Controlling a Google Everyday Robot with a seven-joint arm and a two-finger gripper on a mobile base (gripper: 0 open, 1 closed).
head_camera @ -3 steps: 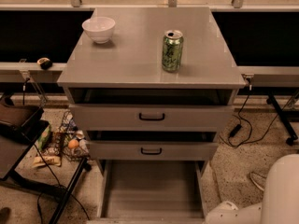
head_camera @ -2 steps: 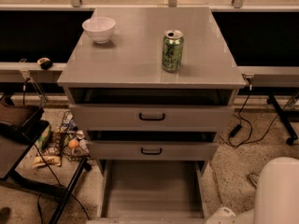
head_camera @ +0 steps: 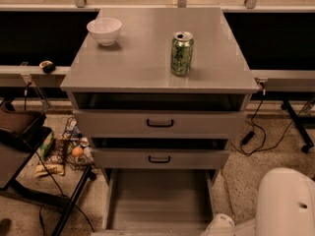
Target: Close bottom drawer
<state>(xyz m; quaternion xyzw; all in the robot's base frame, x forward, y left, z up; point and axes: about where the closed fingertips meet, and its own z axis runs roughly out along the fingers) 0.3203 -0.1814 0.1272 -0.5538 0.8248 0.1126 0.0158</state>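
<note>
The gripper sits at the bottom edge, mostly cut off, and whether it is open or holding anything cannot be told. Just left of it, the bottom drawer stands pulled far out, its right wall nearest the gripper. Beyond the gripper, speckled floor lies open beside the cabinet.

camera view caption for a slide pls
Bottom drawer open, can and bowl on cabinet top, arm at lower right, gripper mostly cut off.
</note>
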